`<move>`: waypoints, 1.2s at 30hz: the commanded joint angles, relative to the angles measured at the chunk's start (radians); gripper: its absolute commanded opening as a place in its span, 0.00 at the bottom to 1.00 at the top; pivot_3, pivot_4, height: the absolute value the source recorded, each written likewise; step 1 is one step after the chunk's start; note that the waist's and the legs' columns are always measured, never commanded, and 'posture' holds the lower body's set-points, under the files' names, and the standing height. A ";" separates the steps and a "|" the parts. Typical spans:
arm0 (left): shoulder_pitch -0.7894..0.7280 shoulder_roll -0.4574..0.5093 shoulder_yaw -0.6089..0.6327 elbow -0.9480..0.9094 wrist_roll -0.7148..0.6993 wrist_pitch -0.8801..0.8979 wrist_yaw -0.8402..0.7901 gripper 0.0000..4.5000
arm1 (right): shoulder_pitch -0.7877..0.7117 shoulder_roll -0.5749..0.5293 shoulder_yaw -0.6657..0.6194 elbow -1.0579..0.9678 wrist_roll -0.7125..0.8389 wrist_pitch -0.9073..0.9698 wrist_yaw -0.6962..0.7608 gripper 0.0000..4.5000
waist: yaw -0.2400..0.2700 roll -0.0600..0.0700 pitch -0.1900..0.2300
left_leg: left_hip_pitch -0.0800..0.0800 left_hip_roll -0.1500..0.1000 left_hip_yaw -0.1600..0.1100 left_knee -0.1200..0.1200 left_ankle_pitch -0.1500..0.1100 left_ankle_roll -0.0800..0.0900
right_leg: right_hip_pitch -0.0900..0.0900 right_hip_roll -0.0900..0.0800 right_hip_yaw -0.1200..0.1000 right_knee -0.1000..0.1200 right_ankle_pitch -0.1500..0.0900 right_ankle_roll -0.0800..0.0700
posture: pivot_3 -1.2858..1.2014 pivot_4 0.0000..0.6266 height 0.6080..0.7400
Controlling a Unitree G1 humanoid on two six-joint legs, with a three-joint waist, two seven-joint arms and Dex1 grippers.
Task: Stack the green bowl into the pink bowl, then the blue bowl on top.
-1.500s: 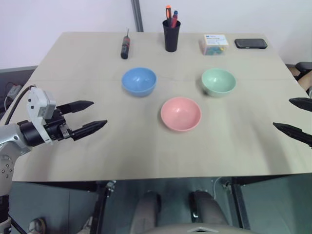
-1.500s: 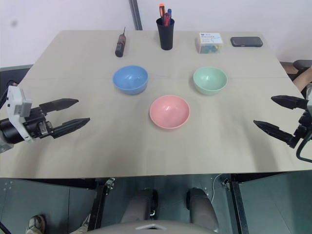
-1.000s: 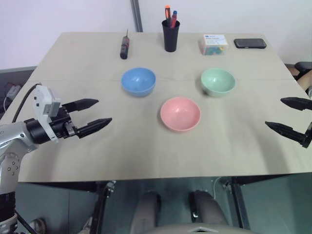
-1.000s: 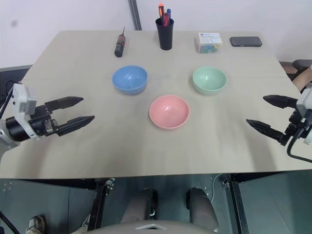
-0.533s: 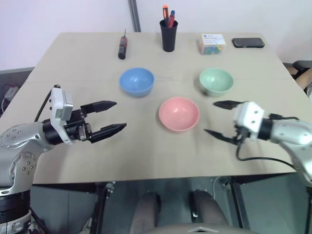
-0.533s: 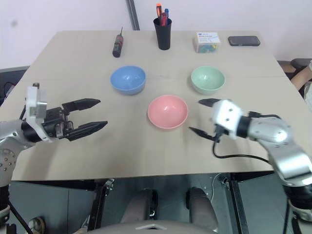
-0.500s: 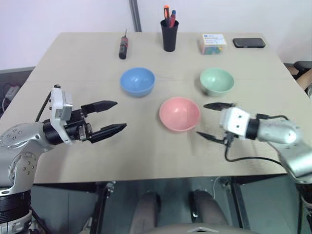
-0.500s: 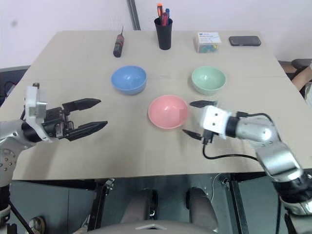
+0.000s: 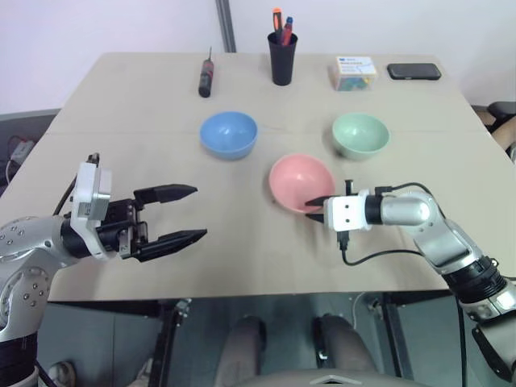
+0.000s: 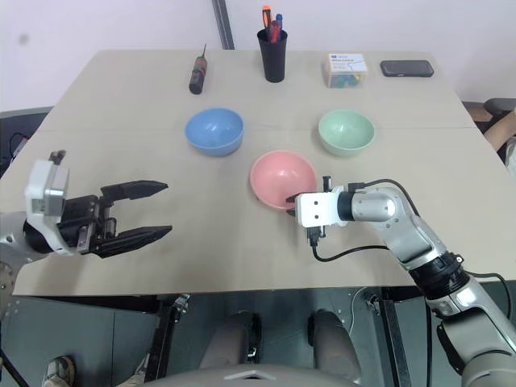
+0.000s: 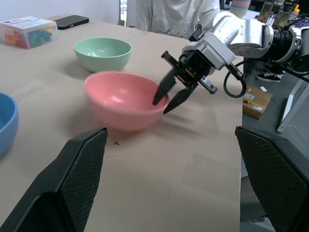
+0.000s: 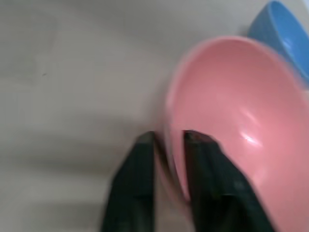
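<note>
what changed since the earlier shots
The right gripper swung in from the table's right edge and shut on the pink bowl's near rim, tilting it. The left gripper came slightly inward and stayed open. The green bowl and blue bowl stayed put.

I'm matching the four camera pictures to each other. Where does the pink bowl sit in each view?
Left eye view: pink bowl, table centre, right gripper on its near rim.
Right eye view: centre.
Left wrist view: middle, before the green bowl.
Right wrist view: right half, rim between the fingers.
Shared landmark: the right gripper.
</note>
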 commanded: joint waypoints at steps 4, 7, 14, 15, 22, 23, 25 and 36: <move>0.022 -0.004 0.039 -0.047 -0.013 -0.019 0.015 1.00 | -0.033 -0.018 -0.036 0.001 -0.012 -0.043 0.027 0.01 | -0.001 0.000 0.000 | 0.000 0.000 0.000 0.000 0.000 0.000 | 0.000 0.000 0.000 0.000 0.000 0.000 | 0.52 0.24 1.00; 0.018 -0.008 0.032 -0.044 -0.010 -0.022 0.022 1.00 | -0.031 -0.061 -0.059 -0.007 0.005 -0.048 0.065 0.01 | 0.001 0.000 0.000 | 0.000 0.000 0.000 0.000 0.000 0.000 | 0.000 0.000 0.000 0.000 0.000 0.000 | 0.52 0.24 1.00; -0.004 -0.017 -0.001 -0.033 0.006 -0.036 0.041 1.00 | -0.024 -0.134 -0.074 0.017 0.025 -0.027 0.147 0.01 | 0.000 0.000 0.000 | 0.000 0.000 0.000 0.000 0.000 0.000 | 0.000 0.000 0.000 0.000 0.000 0.000 | 0.52 0.24 1.00; -0.008 -0.018 -0.005 -0.032 0.007 -0.037 0.043 1.00 | -0.022 -0.136 -0.072 0.012 0.041 -0.008 0.171 0.01 | -0.001 0.000 0.000 | 0.000 0.000 0.000 0.000 0.000 0.000 | 0.000 0.000 0.000 0.000 0.000 0.000 | 0.52 0.24 1.00; -0.024 -0.019 -0.013 -0.027 0.016 -0.037 0.048 1.00 | -0.034 -0.092 -0.088 -0.012 0.098 0.089 0.202 0.43 | -0.001 0.000 0.000 | 0.000 0.000 0.000 0.000 0.000 0.000 | 0.000 0.000 0.000 0.000 0.000 0.000 | 0.52 0.24 1.00; -0.026 -0.018 -0.013 -0.025 0.016 -0.036 0.047 1.00 | -0.035 -0.087 -0.091 -0.017 0.101 0.096 0.202 0.50 | -0.001 0.000 0.000 | 0.000 0.000 0.000 0.000 0.000 0.000 | 0.000 0.000 0.000 0.000 0.000 0.000 | 0.52 0.24 1.00; -0.032 -0.018 -0.015 -0.022 0.016 -0.034 0.050 1.00 | -0.037 -0.081 -0.103 -0.034 0.113 0.116 0.200 0.68 | 0.000 0.000 0.000 | 0.000 0.000 0.000 0.000 0.000 0.000 | 0.000 0.000 0.000 0.000 0.000 0.000 | 0.52 0.24 1.00; -0.065 -0.046 -0.035 -0.017 0.024 -0.042 0.094 1.00 | -0.137 -0.159 -0.338 -0.040 0.231 0.221 0.131 0.99 | 0.003 0.001 0.000 | 0.000 -0.001 -0.001 0.001 0.000 0.000 | 0.001 -0.001 -0.001 0.000 0.000 0.000 | 0.52 0.24 1.00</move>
